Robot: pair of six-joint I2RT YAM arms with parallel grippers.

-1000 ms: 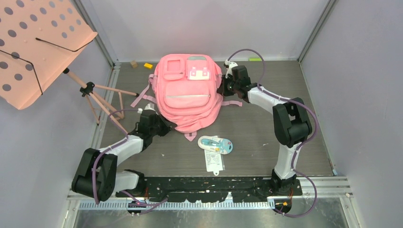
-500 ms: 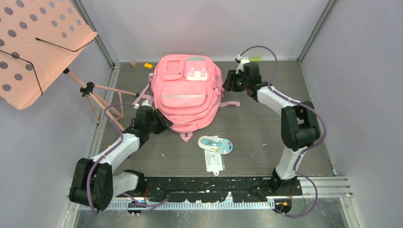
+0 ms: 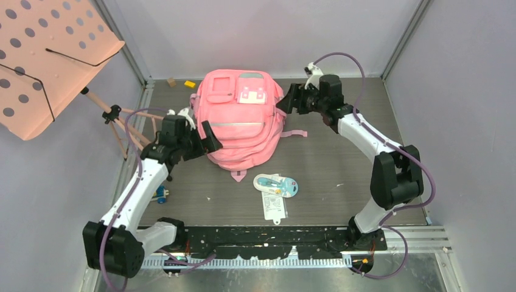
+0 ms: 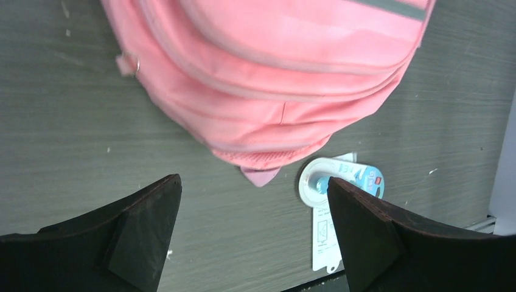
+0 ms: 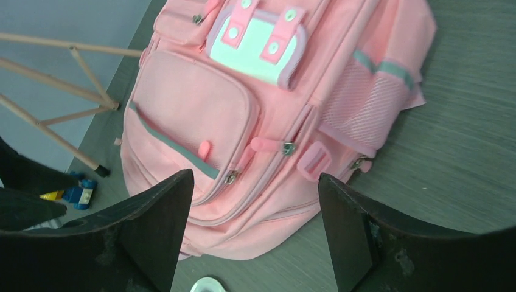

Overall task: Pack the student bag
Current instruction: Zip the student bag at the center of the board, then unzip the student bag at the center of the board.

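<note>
Risks, left to right:
- The music stand (image 3: pixel 42 61) has its tripod legs (image 3: pixel 129 131) just beside the left arm. A swing out left could clip a leg or hook the purple cable, and that stand looks easy to tip.
- A small blue toy car (image 3: pixel 160 196) lies just beside that forearm near the left rail and could get knocked.
- Left gripper (image 3: pixel 205 139): jaws wide open and holding nothing, just off the bag's left flank.
- The student bag (image 3: pixel 243 121) lies flat, front up, mid-far on the tabletop (image 3: pixel 341 158), with its top toward the far wall.
- Its zips look shut in the right wrist view, so nothing goes in until one is run open. The fabric is soft and nothing pins it, so I'd expect a one-sided zip pull to drag the whole bag.
- The blister pack (image 3: pixel 277 185) lies just near of the bag's bottom edge, not touching it. It is flat and slick, and likely to skid under a pinch.
- Right gripper (image 3: pixel 289 102): jaws wide open and empty, by the bag's far-right corner near the mesh pocket. The loose strap (image 3: pixel 295 132) near it could snag a finger.

Room:
- Left is tight, with the stand legs and the wall.
- The far gap behind the bag is slim, with a yellow block (image 3: pixel 190 84) there.
- Open tabletop sits right and near-right of the bag, so work there.
</note>
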